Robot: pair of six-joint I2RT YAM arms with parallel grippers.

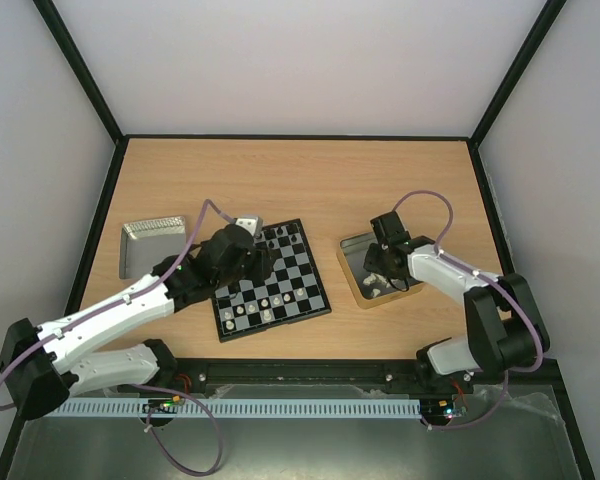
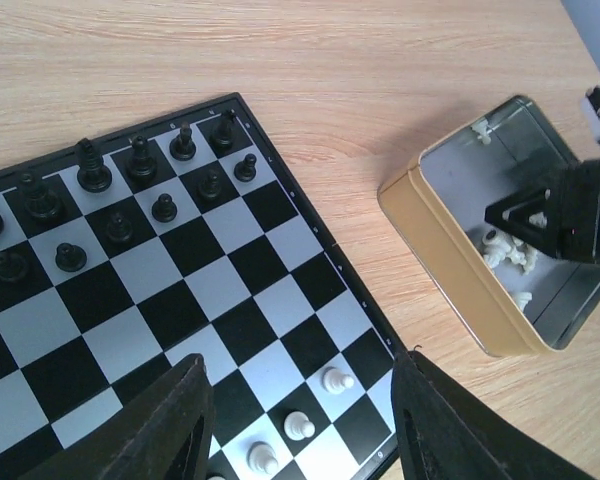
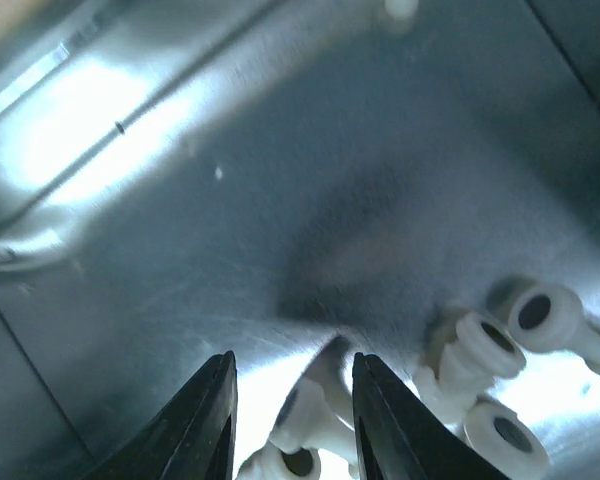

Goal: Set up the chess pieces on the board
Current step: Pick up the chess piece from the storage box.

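Currently no white piece is held btwn fingers of right claw (image 3: pixel 292 358).

We see a matt, wood-grain surface (image 1: pixel 300 170) under a smooth, glossy board (image 2: pixel 215 285) of black and silvery squares. The white chess pieces (image 3: pixel 480 345) look like shiny moulded plastic. They lie in a metal tray (image 2: pixel 450 285), satin gold outside and bare, scuffed and reflective inside.

Gold tin (image 2: pixel 445 272) & silver tray (image 1: pixel 145 252), wood tbl (image 1: pixel 300 180)

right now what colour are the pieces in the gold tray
Cream white pieces; the right wrist view shows them best.
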